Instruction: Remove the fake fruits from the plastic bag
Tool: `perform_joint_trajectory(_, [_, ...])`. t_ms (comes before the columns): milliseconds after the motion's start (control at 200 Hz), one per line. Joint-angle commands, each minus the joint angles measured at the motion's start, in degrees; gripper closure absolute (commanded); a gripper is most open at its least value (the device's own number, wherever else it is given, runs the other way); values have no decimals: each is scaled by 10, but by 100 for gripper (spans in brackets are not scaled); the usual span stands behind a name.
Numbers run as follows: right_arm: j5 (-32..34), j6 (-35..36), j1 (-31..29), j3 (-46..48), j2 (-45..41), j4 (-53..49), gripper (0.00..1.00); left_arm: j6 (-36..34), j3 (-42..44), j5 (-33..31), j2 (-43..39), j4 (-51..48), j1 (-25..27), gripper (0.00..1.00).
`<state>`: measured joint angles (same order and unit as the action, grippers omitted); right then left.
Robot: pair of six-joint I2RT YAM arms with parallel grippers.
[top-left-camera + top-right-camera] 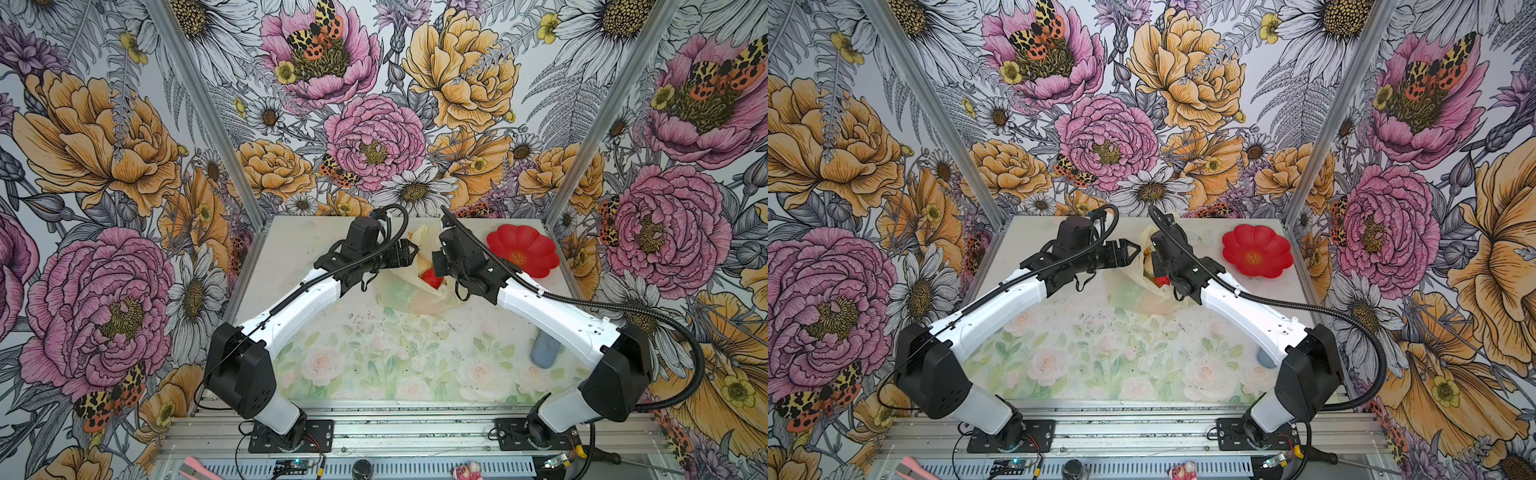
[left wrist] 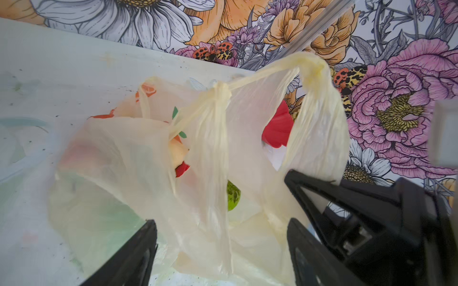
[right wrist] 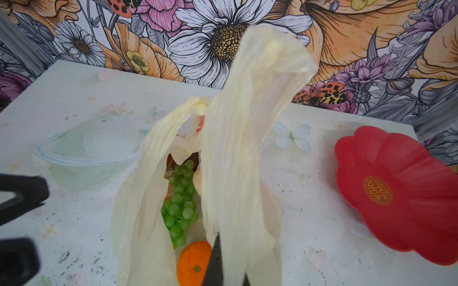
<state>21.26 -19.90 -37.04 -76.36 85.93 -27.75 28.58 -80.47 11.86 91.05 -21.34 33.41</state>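
Plastic bag [image 1: 409,297] sits past the centre of the table [image 1: 374,365], toward the far edge. Long axis roughly far-to-near, handles at the far end, one handle strip standing upright. Right gripper [image 3: 224,257] is clamped on that strip. Left gripper [image 1: 1136,251] has its jaws spread wide at the bag's left flank. Mouth gapes upward: grape bunch [image 3: 179,205], orange [image 3: 193,262] and red apple [image 1: 432,278] inside. Red plate [image 1: 523,249] apart, by the far right edge. Open tabletop on the near side.

Table [image 1: 374,357]: plastic bag [image 1: 415,301] mid-back, red plate [image 1: 524,250] right, grey-blue pad [image 1: 544,353] front-right
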Motion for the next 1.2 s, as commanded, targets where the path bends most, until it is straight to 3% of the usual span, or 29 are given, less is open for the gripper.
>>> perform_joint_trajectory(0, [-17,-31,5,30,-38,55,100,-7,-65,-25,43,-76,20,16])
perform_joint_trajectory(180, [-30,-39,9,73,-68,80,100,-2,-131,-116,95,-138,36,16])
perform_joint_trajectory(385, [-40,-36,17,105,-94,98,100,4,-170,-125,156,-157,38,22])
perform_joint_trajectory(540, [-58,-47,42,127,-107,103,100,25,-189,-135,180,-154,30,44])
perform_joint_trajectory(701, [-137,-81,101,135,-107,131,100,44,-240,-107,209,-155,1,84])
perform_joint_trajectory(816, [-190,-99,143,90,-80,150,100,51,-320,-87,230,-156,-36,100])
perform_joint_trajectory(1026, [-213,-103,184,-7,-39,150,100,47,-445,-93,227,-156,-85,100])
perform_joint_trajectory(1196, [-216,-105,187,-19,-52,150,100,27,-403,-135,160,-150,-96,100])
